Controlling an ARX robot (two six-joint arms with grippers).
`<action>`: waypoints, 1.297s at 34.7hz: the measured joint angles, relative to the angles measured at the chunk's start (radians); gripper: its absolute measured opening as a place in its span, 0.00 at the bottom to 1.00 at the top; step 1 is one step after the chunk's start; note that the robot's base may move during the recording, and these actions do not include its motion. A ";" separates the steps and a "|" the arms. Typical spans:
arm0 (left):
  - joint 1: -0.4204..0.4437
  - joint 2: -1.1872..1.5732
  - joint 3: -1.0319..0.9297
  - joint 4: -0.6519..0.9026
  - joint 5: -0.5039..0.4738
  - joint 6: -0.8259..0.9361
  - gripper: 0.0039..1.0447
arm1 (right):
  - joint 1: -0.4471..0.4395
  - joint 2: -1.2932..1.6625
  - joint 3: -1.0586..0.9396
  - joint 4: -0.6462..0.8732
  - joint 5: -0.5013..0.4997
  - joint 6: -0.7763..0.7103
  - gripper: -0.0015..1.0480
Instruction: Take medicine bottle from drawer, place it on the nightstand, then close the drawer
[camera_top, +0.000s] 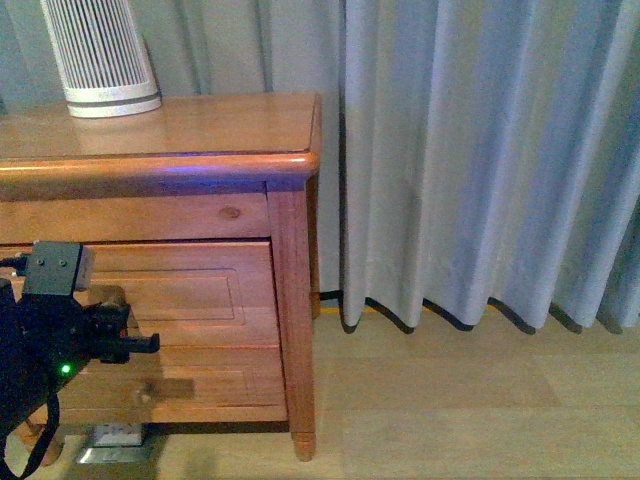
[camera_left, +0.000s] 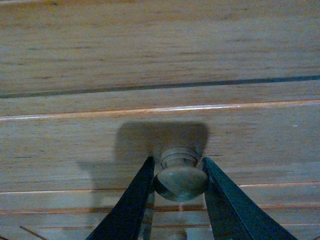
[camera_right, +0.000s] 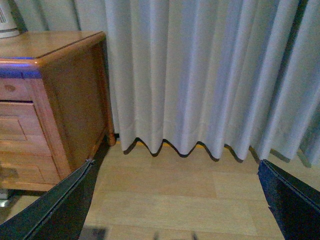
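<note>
Left wrist view: left tool (camera_left: 177, 161) grips round knob (camera_left: 180, 181), jaws narrowed.

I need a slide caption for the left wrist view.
Left gripper straddling the round wooden drawer knob.

Nightstand (camera_top: 200, 125): honey-orange wood, glossy rounded top, upright. Drawer (camera_top: 200, 285) below top's front edge: panelled front, shut flush. Round wooden knob (camera_left: 180, 180) pinched between fingers of my left gripper (camera_left: 177, 162).
</note>
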 joint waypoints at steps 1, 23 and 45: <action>-0.002 -0.002 -0.005 0.004 0.000 0.000 0.24 | 0.000 0.000 0.000 0.000 0.000 0.000 0.93; -0.045 -0.423 -0.542 -0.183 -0.015 0.040 0.24 | 0.000 0.000 0.000 0.000 0.000 0.000 0.93; -0.085 -0.673 -0.634 -0.522 -0.061 0.046 0.46 | 0.000 0.000 0.000 0.000 0.000 0.000 0.93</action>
